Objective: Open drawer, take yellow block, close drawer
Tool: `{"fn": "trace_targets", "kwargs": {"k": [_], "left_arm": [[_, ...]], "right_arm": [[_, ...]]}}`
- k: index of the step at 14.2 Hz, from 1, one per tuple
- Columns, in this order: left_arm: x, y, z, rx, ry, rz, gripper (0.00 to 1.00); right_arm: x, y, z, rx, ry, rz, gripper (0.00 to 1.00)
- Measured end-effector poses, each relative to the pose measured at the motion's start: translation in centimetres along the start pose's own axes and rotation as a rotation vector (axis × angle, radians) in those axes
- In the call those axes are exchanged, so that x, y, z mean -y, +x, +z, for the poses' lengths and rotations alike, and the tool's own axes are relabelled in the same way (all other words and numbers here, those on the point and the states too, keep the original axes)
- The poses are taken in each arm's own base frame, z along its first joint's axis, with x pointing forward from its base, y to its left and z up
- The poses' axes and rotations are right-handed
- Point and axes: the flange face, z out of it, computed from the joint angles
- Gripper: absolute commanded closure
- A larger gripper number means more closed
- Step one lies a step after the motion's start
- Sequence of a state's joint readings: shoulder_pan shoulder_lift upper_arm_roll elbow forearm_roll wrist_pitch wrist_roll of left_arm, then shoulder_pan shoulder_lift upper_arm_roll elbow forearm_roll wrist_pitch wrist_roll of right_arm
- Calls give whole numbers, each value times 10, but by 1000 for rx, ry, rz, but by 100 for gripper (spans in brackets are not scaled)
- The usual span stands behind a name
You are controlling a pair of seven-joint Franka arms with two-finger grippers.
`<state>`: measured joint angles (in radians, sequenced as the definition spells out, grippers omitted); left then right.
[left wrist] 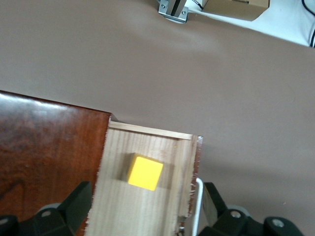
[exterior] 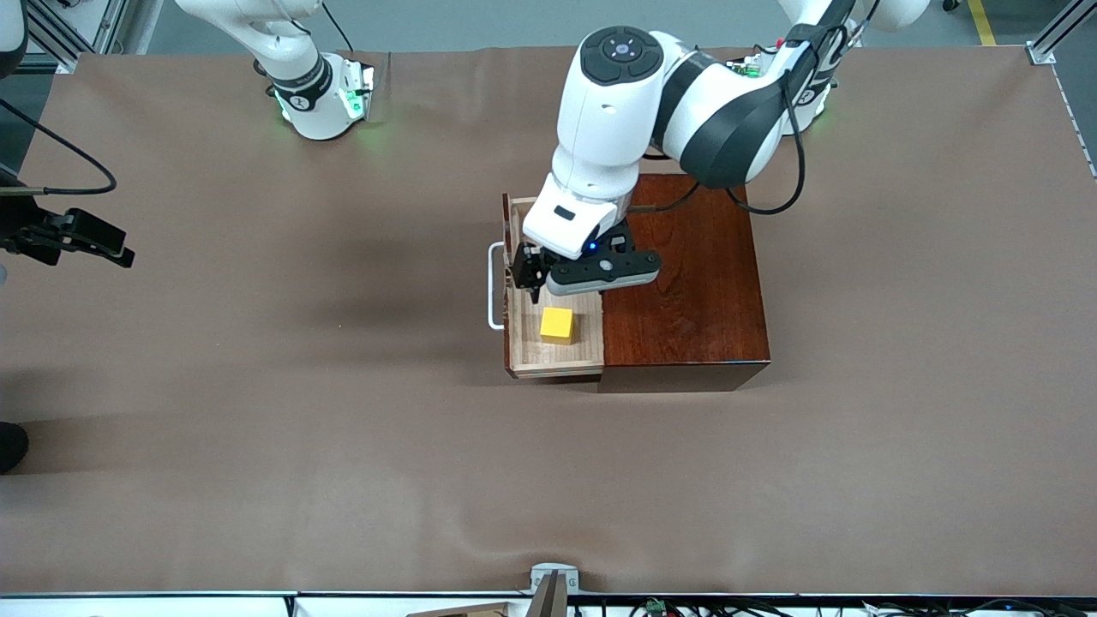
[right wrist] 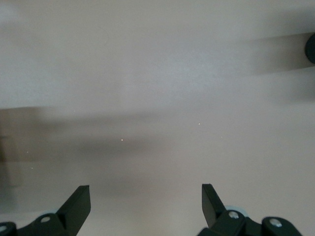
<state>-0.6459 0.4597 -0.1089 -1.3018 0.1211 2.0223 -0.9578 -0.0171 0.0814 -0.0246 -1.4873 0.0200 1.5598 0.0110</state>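
We are seeing the drawer (exterior: 555,343) standing pulled out of the dark reddish-brown wooden box (exterior: 686,291), toward the right arm's end of the table (exterior: 257,446). Its white bar handle (exterior: 494,287) is sticking out from the drawer's front. The yellow block (exterior: 557,325) is lying on the pale wood floor of the drawer, in the part nearer to the front camera, and nothing is touching it.

The left gripper (exterior: 536,287) is hanging over the open drawer, well above the tray and close to the front wall with the handle. In the left wrist view its fingers (left wrist: 78,204) are standing apart, one over the box side of the tray and the other outside by the handle; neither one is touching the wood. The block (left wrist: 145,172) is showing between them, unheld.

The right gripper (right wrist: 146,204) is waiting over bare table cloth with its fingers spread wide and empty.
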Motion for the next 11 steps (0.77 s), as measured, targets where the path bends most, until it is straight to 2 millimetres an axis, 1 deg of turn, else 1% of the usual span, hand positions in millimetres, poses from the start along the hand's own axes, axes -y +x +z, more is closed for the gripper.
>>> {"fn": "trace_targets", "kwargs": {"k": [1,3,6,8,11], "left_arm": [[9,7,-1,-1,7,28,0],[32,26,-2,9,36,68,0],[78,60,-11,37,94,100,0],[118,87,-23,69,119,132,0],[189,125,-47,142,114,197,0]], "right_arm": [[1,0,0,-3,0,-1,0],[4,1,-1,-8,0,-6,0],[11,1,-1,-12,2,-18,0],[24,1,-1,-12,6,-9,0],[60,-2,0,-10,8,83,0]]}}
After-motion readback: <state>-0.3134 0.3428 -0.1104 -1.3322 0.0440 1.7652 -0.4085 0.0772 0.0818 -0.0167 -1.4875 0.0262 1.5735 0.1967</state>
